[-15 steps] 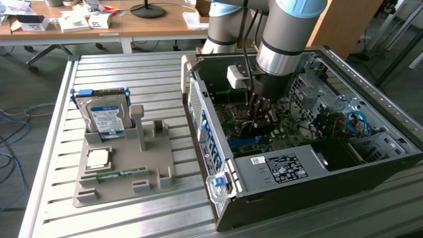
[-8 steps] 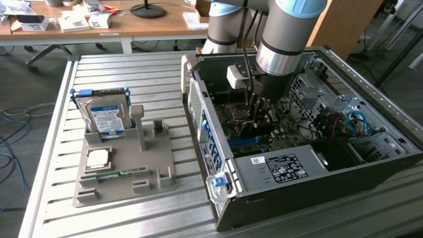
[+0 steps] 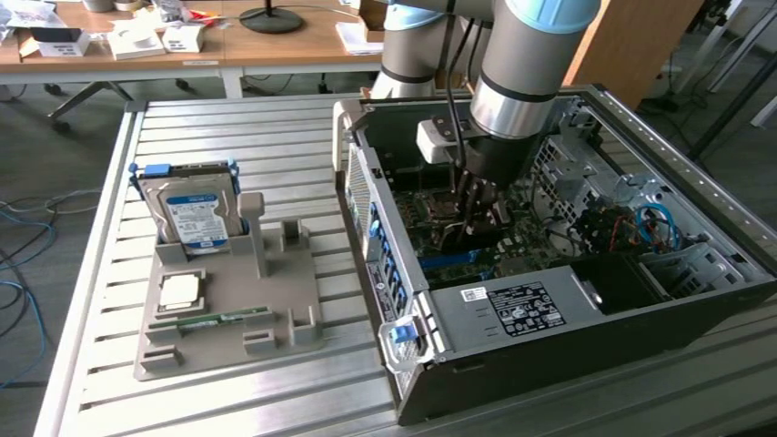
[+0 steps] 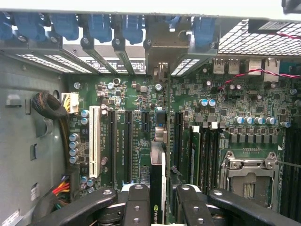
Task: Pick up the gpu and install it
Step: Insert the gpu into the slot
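Fingers (image 4: 137,205): you have them clamped on the gpu (image 4: 156,188).
Placement: it stands edge-on at your motherboard (image 4: 235,94) slots, inside the computer case (image 3: 522,309).

The slatted metal table (image 3: 243,118) carries two things: a grey plastic holder (image 3: 286,300) at the exterior view's left, and an open computer case (image 3: 547,373) at its right.

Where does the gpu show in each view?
Exterior view: gpu inside the case, under the gripper.
Wrist view: gpu edge-on, held in the gripper, over the slots.
Shared landmark: blue latches on the case's rear wall.
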`<state>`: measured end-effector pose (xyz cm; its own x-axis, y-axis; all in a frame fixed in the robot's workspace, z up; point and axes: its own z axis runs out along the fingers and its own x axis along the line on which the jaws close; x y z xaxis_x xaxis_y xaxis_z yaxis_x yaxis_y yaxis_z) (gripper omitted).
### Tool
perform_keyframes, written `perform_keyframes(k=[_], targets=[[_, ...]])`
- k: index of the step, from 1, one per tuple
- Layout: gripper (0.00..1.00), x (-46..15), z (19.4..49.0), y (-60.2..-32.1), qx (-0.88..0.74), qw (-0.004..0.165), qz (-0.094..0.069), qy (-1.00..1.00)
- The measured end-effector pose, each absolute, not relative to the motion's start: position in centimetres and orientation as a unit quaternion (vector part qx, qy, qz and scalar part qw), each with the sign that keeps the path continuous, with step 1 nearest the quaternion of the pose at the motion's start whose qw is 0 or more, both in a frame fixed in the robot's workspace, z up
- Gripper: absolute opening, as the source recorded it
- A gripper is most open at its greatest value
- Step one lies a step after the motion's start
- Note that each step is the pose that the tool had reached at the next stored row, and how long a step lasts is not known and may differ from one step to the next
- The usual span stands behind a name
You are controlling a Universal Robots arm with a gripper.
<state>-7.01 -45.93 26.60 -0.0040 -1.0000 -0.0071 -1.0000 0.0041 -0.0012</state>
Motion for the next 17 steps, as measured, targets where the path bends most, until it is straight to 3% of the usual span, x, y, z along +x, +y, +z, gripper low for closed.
perform_keyframes(k=[17], targets=[[0.26,-7.19,26.6,-45.92,-0.706,0.007,-0.002,0.708]])
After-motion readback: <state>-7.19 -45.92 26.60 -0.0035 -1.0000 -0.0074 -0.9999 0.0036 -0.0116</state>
